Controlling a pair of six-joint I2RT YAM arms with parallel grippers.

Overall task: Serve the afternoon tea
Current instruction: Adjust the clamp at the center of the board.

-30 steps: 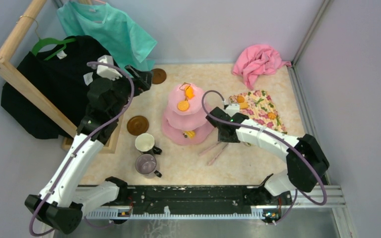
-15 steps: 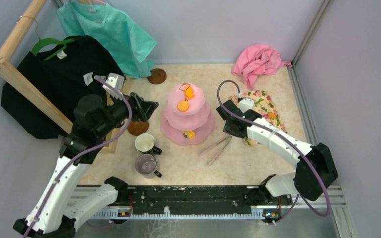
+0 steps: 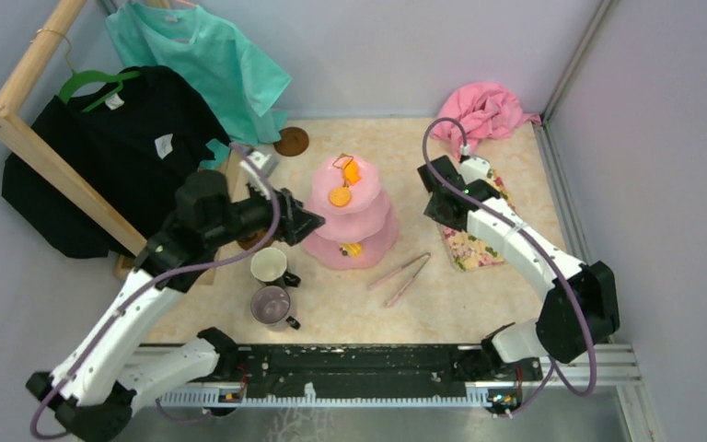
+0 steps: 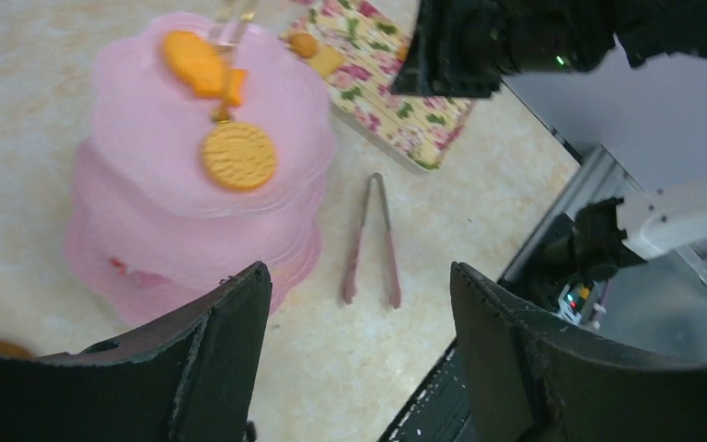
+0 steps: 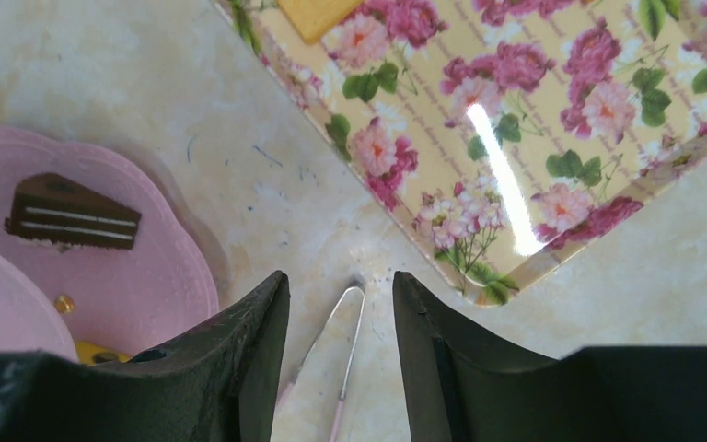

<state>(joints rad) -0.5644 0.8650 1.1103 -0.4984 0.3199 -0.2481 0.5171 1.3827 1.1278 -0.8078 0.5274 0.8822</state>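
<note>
The pink three-tier cake stand [image 3: 368,241] with its gold loop [image 3: 341,164] stands mid-table. It holds an orange snack [image 3: 352,171], a round cookie [image 3: 339,196] and a yellow snack [image 3: 352,249]. The right wrist view shows a brown cake slice [image 5: 72,215] on a low tier. The white mug [image 3: 269,265] and the grey-purple mug [image 3: 272,304] stand front left. One brown saucer [image 3: 292,141] lies at the back; another is mostly hidden under my left arm. My left gripper [image 3: 308,221] is open and empty beside the stand's left side. My right gripper [image 3: 434,214] is open and empty above the floral tray's near corner.
Pink tongs [image 3: 400,276] lie on the table right of the stand, below my right gripper [image 5: 341,281]. The floral tray [image 3: 479,244] holds small snacks [image 4: 306,44]. A pink cloth [image 3: 483,115] lies back right. A wooden clothes rack [image 3: 46,166] with shirts stands at the left.
My left arm has swung from the back saucer to the right, up to the stand. My right arm has drawn back from the tongs toward the floral tray. The tongs have not moved.
</note>
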